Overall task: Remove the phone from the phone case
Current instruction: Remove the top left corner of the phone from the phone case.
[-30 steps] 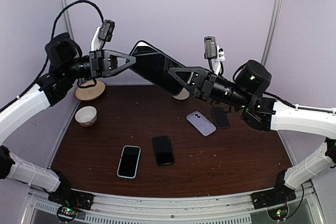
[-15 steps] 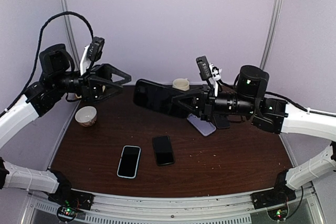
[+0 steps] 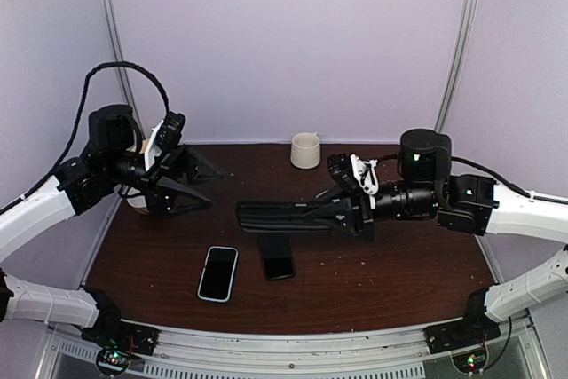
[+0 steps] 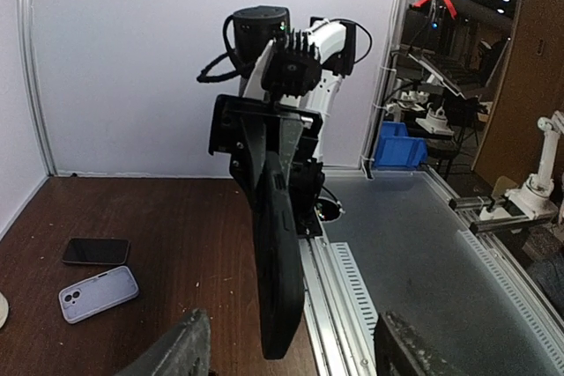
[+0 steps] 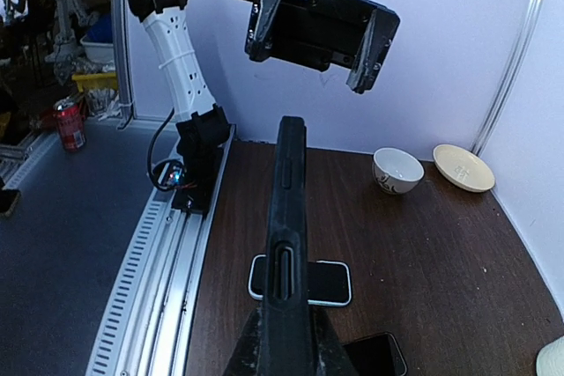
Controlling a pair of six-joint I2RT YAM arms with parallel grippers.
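We are holding the phone case point(image 3: 284, 217) above the counter point(image 3: 399, 264) in our right end effector point(image 3: 348, 212), which is gripping one end. Its long axis is pointing toward our left end effector point(image 3: 213, 191), standing wide near the free end, not touching.

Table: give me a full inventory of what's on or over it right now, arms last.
phone case: 1, black, held edge-on above the table centre
blue-edged phone: 1, black screen, front left
black phone: 1, black, beside it, partly hidden by the case
lilac phone: 1, lilac, right half
dark phone: 1, dark, next to the lilac phone
cup: 1, cream, back centre
bowl: 1, white, left edge
plate: 1, cream, back left corner
table: 1, dark brown
left fingers: 2, black, open, empty
right fingers: 2, black, shut on the phone case
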